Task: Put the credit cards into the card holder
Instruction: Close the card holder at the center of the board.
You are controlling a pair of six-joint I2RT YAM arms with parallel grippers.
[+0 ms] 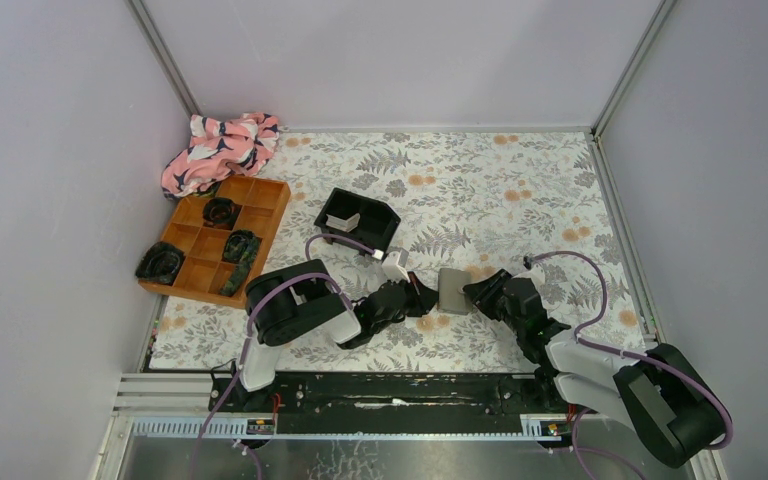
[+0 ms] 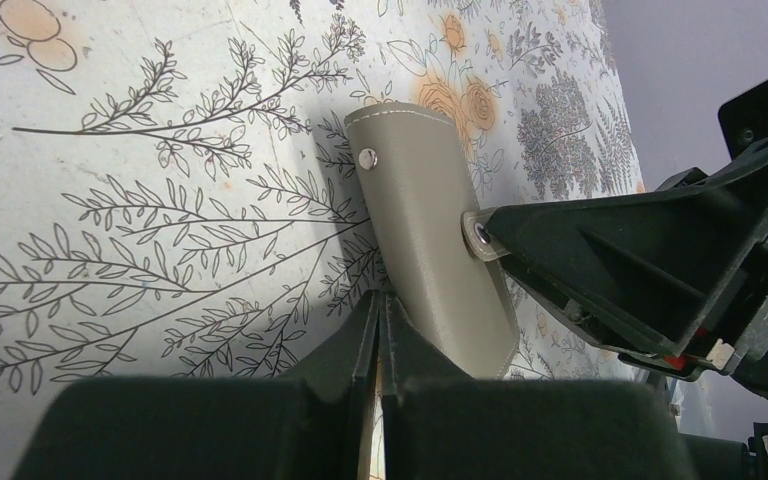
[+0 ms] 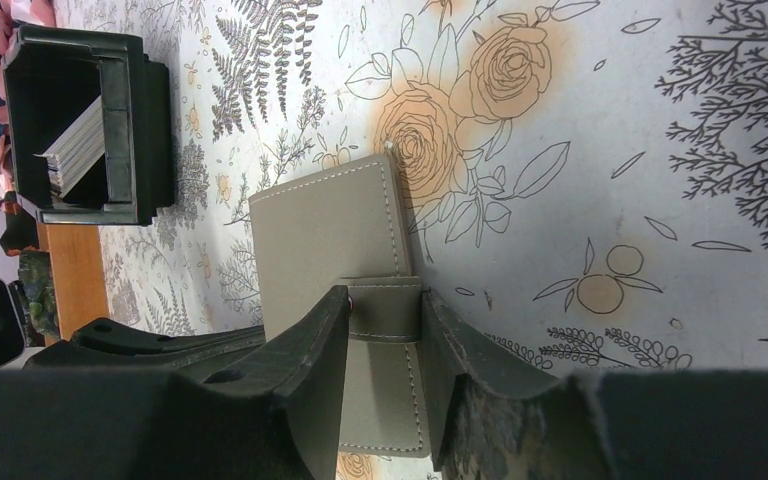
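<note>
Left pincer [image 2: 381,312]: fingers pressed together, no gap showing. The tips sit at the near corner of the card holder [image 3: 325,230], touching it or just short of it. Cannot tell whether any edge is nipped between them.

Right pincer [image 3: 385,300]: comes in from the opposite side and faces the left one, with the holder lying between the two. Fingers partly closed, one on each edge of the strap [image 3: 385,318], both touching it. It pinches the holder by this strap. In the left wrist view the strap's end, with its snap [image 2: 480,235], sticks out past the right fingertips, off the holder's face. The matching stud [image 2: 367,158] sits bare on the holder, further out from the left pincer's tips.

Card holder: grey-taupe, folded shut, stitched edges, on the flowered table cover [image 1: 520,190]. Cannot tell whether one edge is raised.

Credit cards [image 3: 72,150]: a small stack leaning inside the black tray [image 3: 145,120], well apart from both pincers. The tray is beyond the left pincer, away from the arm bases.

Further out to the left pincer's left: an orange compartment tray [image 1: 263,198] with dark bundles [image 1: 222,212] in some cells. A pink patterned cloth [image 1: 222,148] lies crumpled at the corner beyond it.
</note>
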